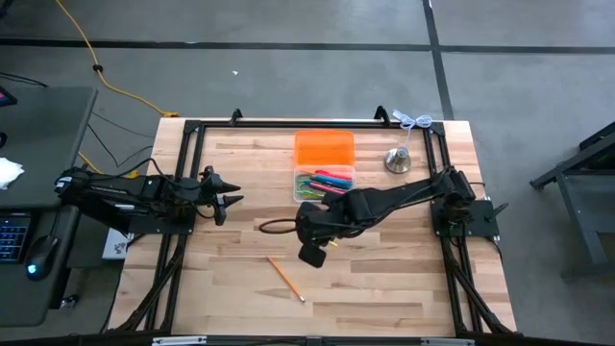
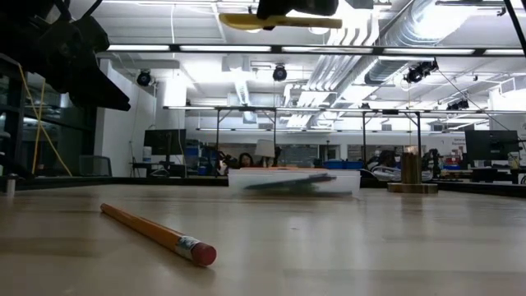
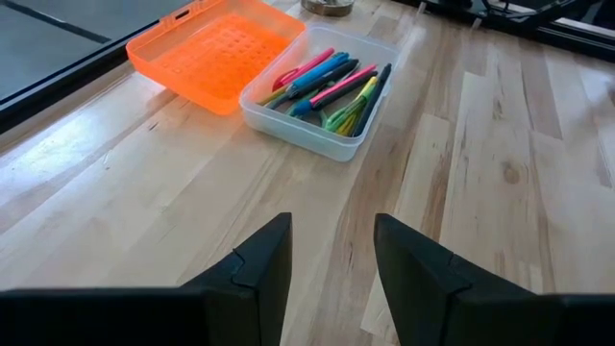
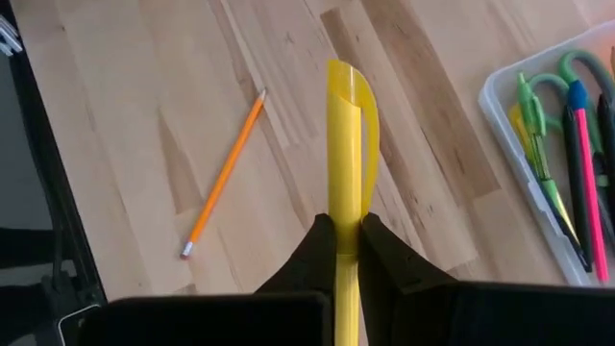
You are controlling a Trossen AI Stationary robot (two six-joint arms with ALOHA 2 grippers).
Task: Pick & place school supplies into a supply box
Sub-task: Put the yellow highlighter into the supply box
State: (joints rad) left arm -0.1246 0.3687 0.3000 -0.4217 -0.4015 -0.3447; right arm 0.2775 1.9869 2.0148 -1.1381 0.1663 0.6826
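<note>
My right gripper (image 4: 347,231) hangs high above the middle of the table, shut on a yellow pen (image 4: 348,144); the low view shows that pen (image 2: 246,20) at the picture's top. A wooden pencil (image 1: 285,279) with a pink eraser lies flat on the table nearer the front edge. The clear supply box (image 1: 324,185) stands on the table, holding several coloured pens (image 3: 332,86) and green-handled scissors (image 4: 567,69). Its orange lid (image 1: 324,149) lies just behind it. My left gripper (image 3: 332,259) waits open above the table's left side. My right gripper pinches the yellow pen between its two fingers (image 4: 312,255), slanting down from above. The pen sticks out ahead of the fingertips, its free end (image 4: 346,82) pointing away; its other end runs back past the fingers. It hangs about level, lifted clear of the table.
A small silver bell-shaped object (image 1: 398,160) stands right of the lid. A black frame (image 1: 192,130) runs round the tabletop's edges. Bare wood lies between the pencil and the box.
</note>
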